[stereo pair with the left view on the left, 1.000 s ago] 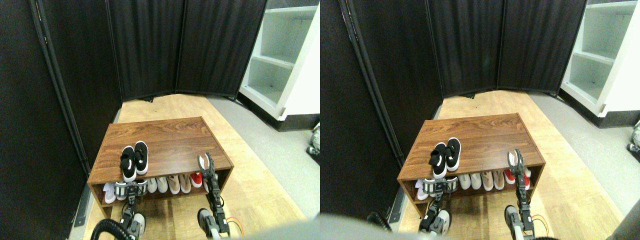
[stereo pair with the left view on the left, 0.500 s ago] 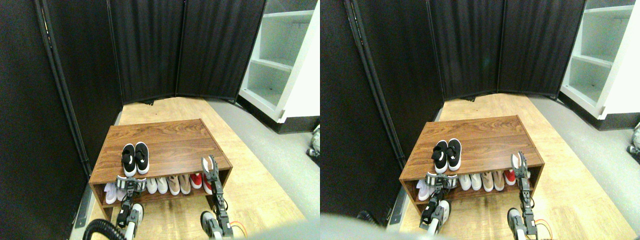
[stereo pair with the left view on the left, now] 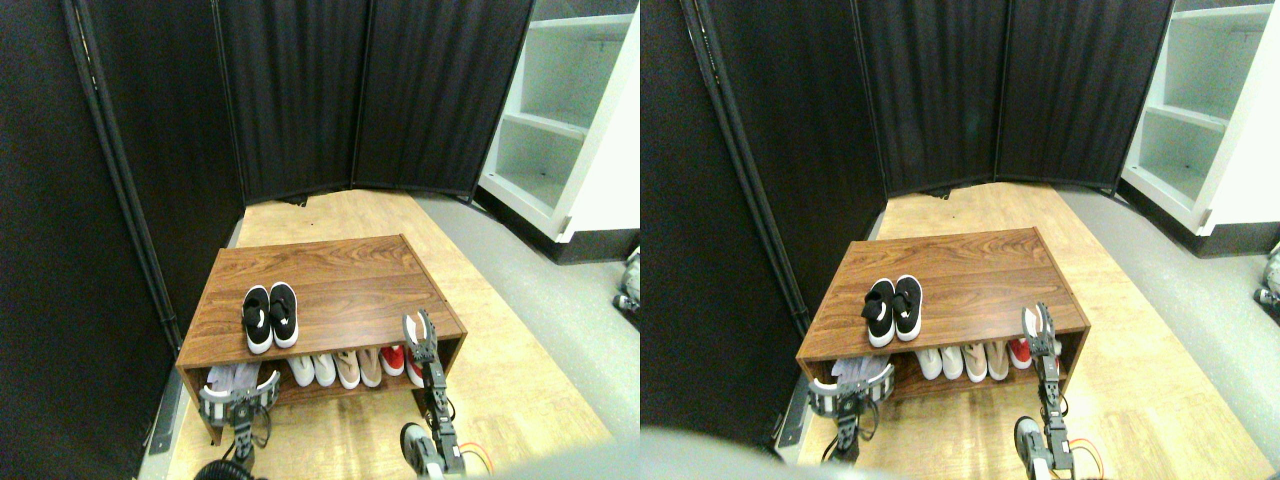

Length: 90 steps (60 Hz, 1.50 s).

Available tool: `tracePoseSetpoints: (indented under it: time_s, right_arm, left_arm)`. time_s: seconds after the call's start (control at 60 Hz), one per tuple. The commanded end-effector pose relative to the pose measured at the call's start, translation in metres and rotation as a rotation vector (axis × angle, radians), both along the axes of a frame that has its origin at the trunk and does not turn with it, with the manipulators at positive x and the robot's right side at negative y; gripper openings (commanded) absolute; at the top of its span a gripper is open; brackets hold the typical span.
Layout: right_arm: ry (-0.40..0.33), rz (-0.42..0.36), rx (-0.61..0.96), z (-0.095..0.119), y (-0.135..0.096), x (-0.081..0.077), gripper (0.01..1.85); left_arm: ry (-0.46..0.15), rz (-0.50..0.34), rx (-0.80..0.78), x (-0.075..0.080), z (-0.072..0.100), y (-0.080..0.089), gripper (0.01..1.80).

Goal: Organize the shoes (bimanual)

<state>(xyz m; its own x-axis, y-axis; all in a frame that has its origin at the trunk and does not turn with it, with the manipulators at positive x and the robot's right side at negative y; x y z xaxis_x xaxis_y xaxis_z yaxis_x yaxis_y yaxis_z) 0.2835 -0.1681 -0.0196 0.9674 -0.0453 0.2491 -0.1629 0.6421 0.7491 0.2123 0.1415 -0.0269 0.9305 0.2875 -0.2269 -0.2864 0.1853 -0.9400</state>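
Note:
The shoes [stereo pair with the left view on the left: 270, 317], a black pair with white soles, stand side by side on the left part of the wooden rack's top [stereo pair with the left view on the left: 340, 280], toes toward me, close to the front edge. My left gripper [stereo pair with the left view on the left: 238, 393] hangs below them in front of the lower shelf's left end. It is open, with its fingers spread wide and nothing between them. My right gripper [stereo pair with the left view on the left: 418, 332] is raised at the rack's front right corner, well apart from the shoes, open and empty.
The lower shelf holds white shoes [stereo pair with the left view on the left: 312, 370], beige shoes [stereo pair with the left view on the left: 357, 367] and red shoes [stereo pair with the left view on the left: 396, 359]. Black folding screens [stereo pair with the left view on the left: 300, 100] close off the left and back. A white shelving unit [stereo pair with the left view on the left: 570, 120] stands at the back right, beyond a grey floor strip [stereo pair with the left view on the left: 540, 290].
My left gripper has dropped from just under the shoes at the rack's front edge to lower left and spread wider. The shoes went from slightly skewed to straight. The right gripper barely moved.

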Motion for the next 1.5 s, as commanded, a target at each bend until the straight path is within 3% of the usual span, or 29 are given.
tracePoseSetpoints:
  time_s: [0.017, 0.067, 0.083, 0.117, 0.15, 0.167, 0.2, 0.3, 0.333, 0.45, 0.533, 1.167, 1.5]
  right_arm:
    - [-0.019, 0.003, 0.006, 0.003, 0.004, 0.002, 0.23]
    - [-0.02, 0.005, 0.005, 0.003, 0.005, 0.002, 0.22]
    - [-0.02, 0.005, 0.005, 0.003, 0.005, 0.002, 0.22]
    - [-0.023, 0.008, 0.006, 0.003, 0.005, 0.002, 0.22]
    - [-0.023, 0.011, 0.011, 0.003, 0.006, 0.002, 0.23]
    - [-0.023, 0.011, 0.011, 0.003, 0.006, 0.002, 0.23]
    - [-0.019, 0.01, 0.013, 0.004, 0.007, 0.001, 0.23]
    - [-0.019, 0.014, 0.014, 0.005, 0.007, 0.001, 0.24]
    - [-0.031, 0.021, 0.018, 0.005, 0.007, 0.001, 0.23]
    - [-0.03, 0.024, 0.013, 0.006, 0.008, 0.0, 0.22]
    - [-0.029, 0.03, 0.025, 0.006, 0.009, 0.0, 0.22]
    - [-0.034, 0.045, 0.026, 0.007, 0.01, -0.001, 0.22]
    - [-0.031, 0.039, 0.016, 0.007, 0.008, -0.004, 0.22]
  left_arm:
    - [-0.072, 0.02, 0.012, -0.014, 0.026, 0.006, 1.05]
    - [-0.087, 0.055, 0.032, -0.01, 0.028, 0.012, 0.82]
    - [-0.087, 0.055, 0.032, -0.01, 0.028, 0.012, 0.82]
    - [-0.088, 0.1, 0.105, -0.004, 0.03, 0.02, 0.59]
    - [-0.104, 0.107, 0.178, 0.005, 0.031, 0.029, 0.23]
    - [-0.104, 0.107, 0.178, 0.005, 0.031, 0.029, 0.23]
    - [-0.147, 0.075, 0.261, 0.017, 0.032, 0.042, 0.01]
    - [-0.182, 0.035, 0.386, 0.031, 0.034, 0.055, 0.01]
    - [-0.158, -0.014, 0.481, 0.044, 0.036, 0.067, 0.01]
    - [-0.134, -0.065, 0.611, 0.058, 0.036, 0.078, 0.01]
    - [-0.12, -0.058, 0.641, 0.061, 0.035, 0.081, 0.01]
    - [-0.108, -0.024, 0.614, 0.04, 0.023, 0.093, 0.01]
    - [-0.115, -0.017, 0.585, 0.038, 0.022, 0.095, 0.01]
